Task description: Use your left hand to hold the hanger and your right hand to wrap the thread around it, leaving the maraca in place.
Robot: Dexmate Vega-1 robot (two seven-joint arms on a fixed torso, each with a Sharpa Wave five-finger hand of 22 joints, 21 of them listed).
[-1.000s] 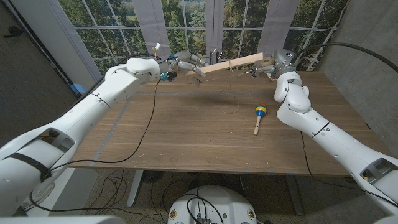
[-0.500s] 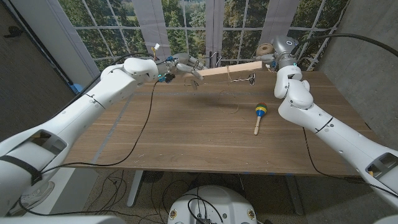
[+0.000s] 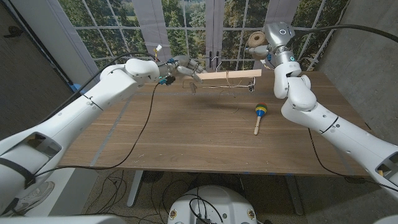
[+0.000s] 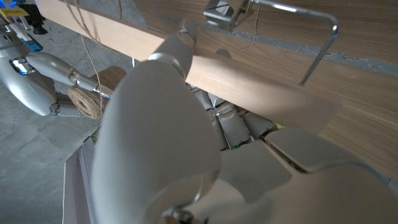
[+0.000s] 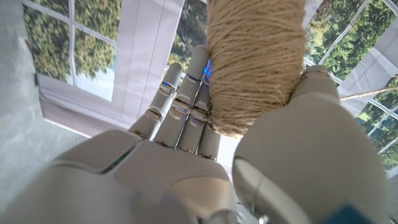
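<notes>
Hanger [image 3: 228, 76] held level above table [image 3: 186, 130], long axis left-right, gripped at one end by left hand [image 3: 185, 67]. Right hand [image 3: 261, 45] clasps thread spool [image 3: 254, 41]. Maraca [image 3: 259, 114] lies on table, head pointing away.

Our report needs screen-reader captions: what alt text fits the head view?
The left hand holds a wooden hanger above the table while the right hand lifts a spool of thread. A maraca lies nearby.

Hanger [image 3: 227, 76]: pale natural wood, silver metal clips. Thread spool [image 5: 255, 62]: tan, fibrous jute. Maraca [image 3: 260, 111]: yellow, blue and red bands, light wood handle. Table [image 3: 186, 137]: brown woodgrain. Hands [image 5: 180, 118]: white shells, grey fingers.
</notes>
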